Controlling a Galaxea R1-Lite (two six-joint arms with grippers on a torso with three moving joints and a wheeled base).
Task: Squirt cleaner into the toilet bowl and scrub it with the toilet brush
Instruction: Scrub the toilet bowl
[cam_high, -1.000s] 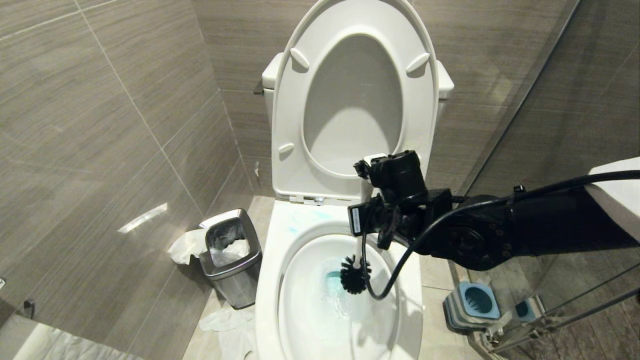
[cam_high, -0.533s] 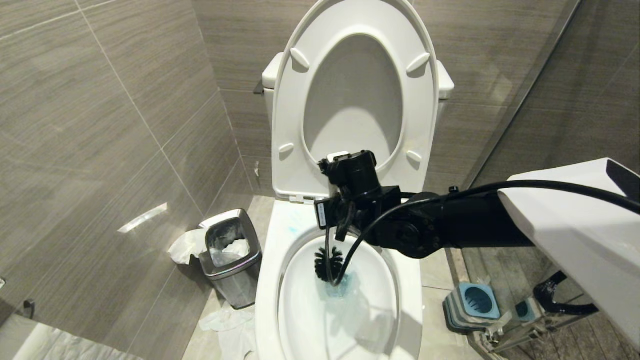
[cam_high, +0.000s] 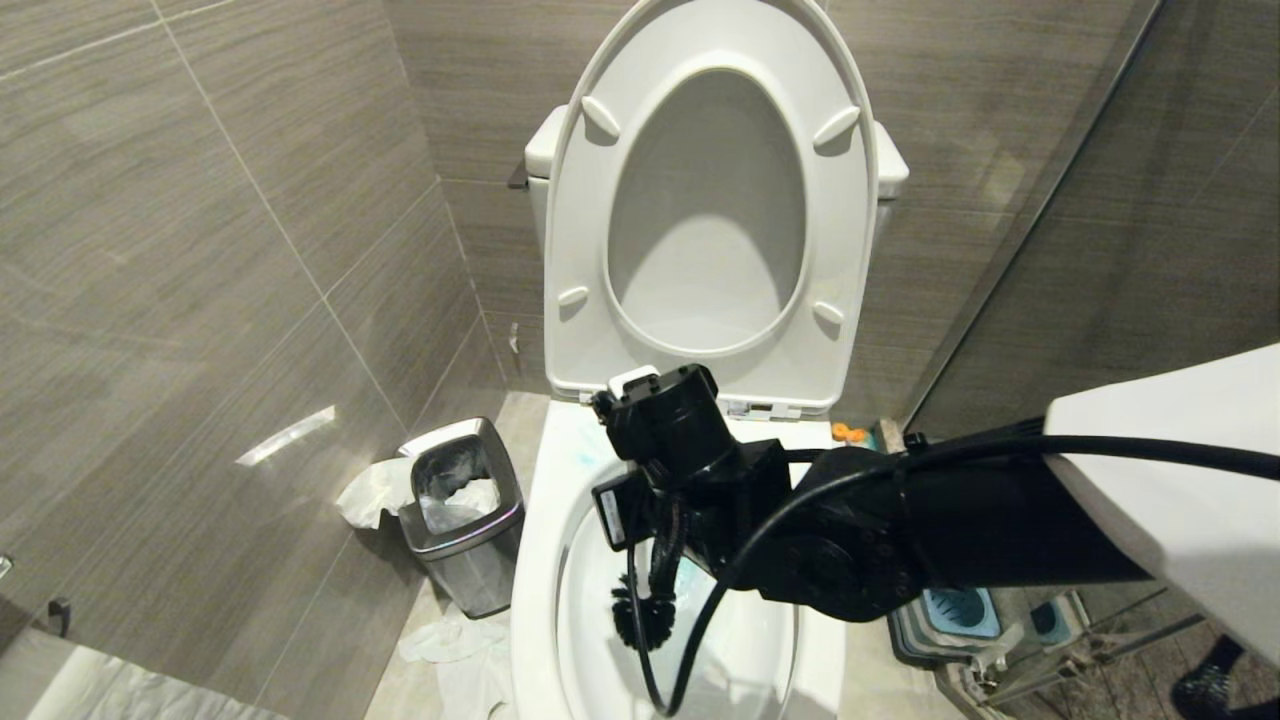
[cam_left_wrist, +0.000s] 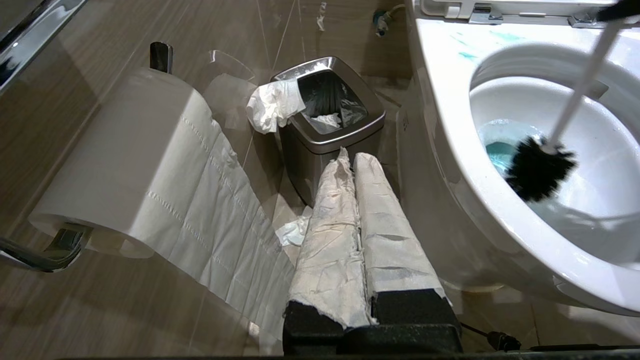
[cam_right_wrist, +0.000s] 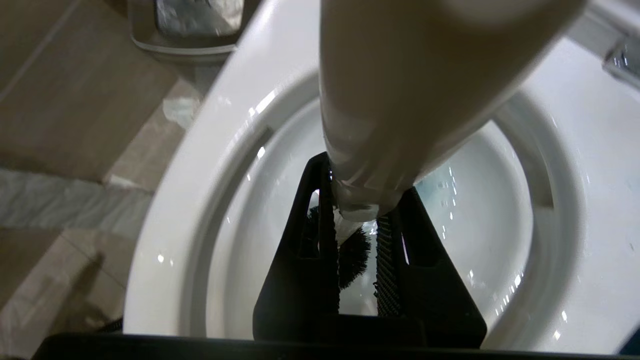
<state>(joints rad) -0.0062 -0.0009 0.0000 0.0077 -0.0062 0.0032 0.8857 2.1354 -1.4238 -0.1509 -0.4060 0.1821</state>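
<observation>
The white toilet bowl (cam_high: 535, 560) stands open, its seat and lid (cam_high: 600, 250) raised. My right gripper (cam_high: 660, 545) reaches over it from the right and is shut on the white handle of the toilet brush (cam_right_wrist: 400, 100). The black bristle head (cam_high: 640, 618) is down against the bowl's left inner wall. From the left wrist view the brush head (cam_left_wrist: 537, 167) sits beside turquoise cleaner (cam_left_wrist: 497, 150) tinting the water, and pale blue smears (cam_left_wrist: 467, 55) mark the rim. My left gripper (cam_left_wrist: 352, 160) is parked low beside the bowl (cam_left_wrist: 450, 150), shut, its fingers wrapped in white paper.
A square steel waste bin (cam_high: 465, 510) with tissue hanging out stands left of the toilet, and crumpled tissue (cam_high: 450, 640) lies on the floor. The blue-and-grey brush holder (cam_high: 955, 610) sits on the right by a glass partition (cam_high: 1050, 200). A toilet roll (cam_left_wrist: 130, 160) hangs on the left wall.
My right arm has swung left and toward the near side, carrying the brush head from the middle of the bowl over the blue water to its left wall. The left arm has kept still.
</observation>
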